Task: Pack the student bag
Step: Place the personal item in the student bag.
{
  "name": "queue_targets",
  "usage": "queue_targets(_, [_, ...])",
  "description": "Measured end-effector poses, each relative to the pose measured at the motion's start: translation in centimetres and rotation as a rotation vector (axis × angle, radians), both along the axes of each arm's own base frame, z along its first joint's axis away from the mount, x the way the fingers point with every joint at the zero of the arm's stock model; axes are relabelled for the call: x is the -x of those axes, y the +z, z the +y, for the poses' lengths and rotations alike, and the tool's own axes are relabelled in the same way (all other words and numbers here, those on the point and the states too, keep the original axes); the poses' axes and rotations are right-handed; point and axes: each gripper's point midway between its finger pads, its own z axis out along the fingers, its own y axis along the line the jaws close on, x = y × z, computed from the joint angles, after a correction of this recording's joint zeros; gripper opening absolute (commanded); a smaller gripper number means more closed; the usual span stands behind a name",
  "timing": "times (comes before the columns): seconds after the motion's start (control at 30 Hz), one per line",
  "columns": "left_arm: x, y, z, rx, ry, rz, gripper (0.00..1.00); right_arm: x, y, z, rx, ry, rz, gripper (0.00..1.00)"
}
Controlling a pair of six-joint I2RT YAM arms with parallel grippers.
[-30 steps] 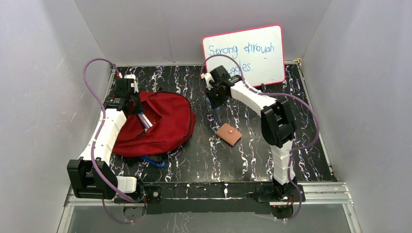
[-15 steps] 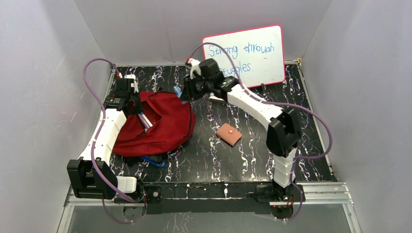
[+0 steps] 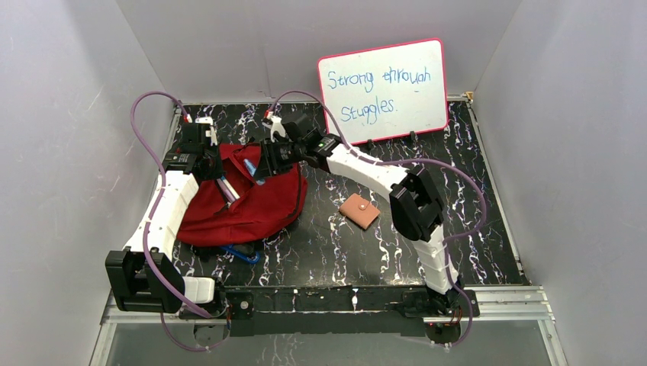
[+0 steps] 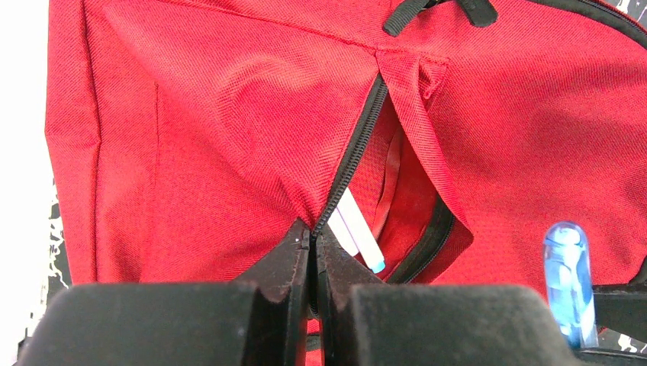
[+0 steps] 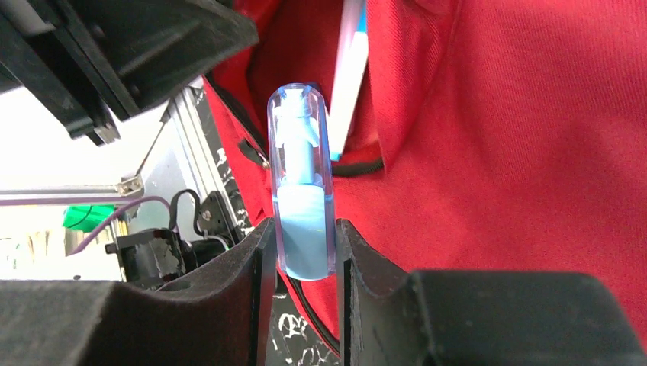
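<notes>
Top external view: the black marbled table [image 3: 473, 252] carries the student bag [image 3: 259, 206] flat on its left half, with the bag's left side close to the left wall [image 3: 69, 152] and bare tabletop running out to the right of the bag. A whiteboard [image 3: 381, 88] stands beyond and to the right of the bag, well apart from it. The left arm [image 3: 164, 210] runs along the bag's left edge. The right arm [image 3: 366, 168] reaches in from the bag's right side and crosses its far right edge. A tan wallet [image 3: 359, 210] lies to the right of the bag, apart from it, with free surface all around. The bag's zipper opening [image 4: 397, 183] gapes. The left gripper [image 4: 313, 240] has its jaws pressed together on the fabric lip at the zipper's near end. The right gripper [image 5: 304, 236] clamps a blue bottle [image 5: 301, 191] upright between its pads, above the red fabric, just right of the opening and outside it. White pens [image 4: 357, 236] lie inside the opening. A blue loop [image 3: 243, 255] shows at the bag's near edge.
</notes>
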Motion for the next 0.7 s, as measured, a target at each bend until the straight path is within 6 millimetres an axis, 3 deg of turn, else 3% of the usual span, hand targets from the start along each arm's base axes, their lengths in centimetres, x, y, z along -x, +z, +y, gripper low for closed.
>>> queue_targets(0.3, [0.0, 0.0, 0.0, 0.001, 0.0, 0.0, 0.0, 0.1, 0.7, 3.4, -0.048, 0.018, -0.016, 0.17])
queue_targets(0.57, [0.0, 0.0, 0.0, 0.001, 0.0, 0.0, 0.0, 0.3, -0.7, 5.8, -0.049, 0.036, -0.016, 0.17])
queue_targets(0.7, [0.0, 0.0, 0.0, 0.001, 0.0, 0.0, 0.0, 0.3, -1.9, 6.1, -0.031, 0.033, -0.009, 0.18])
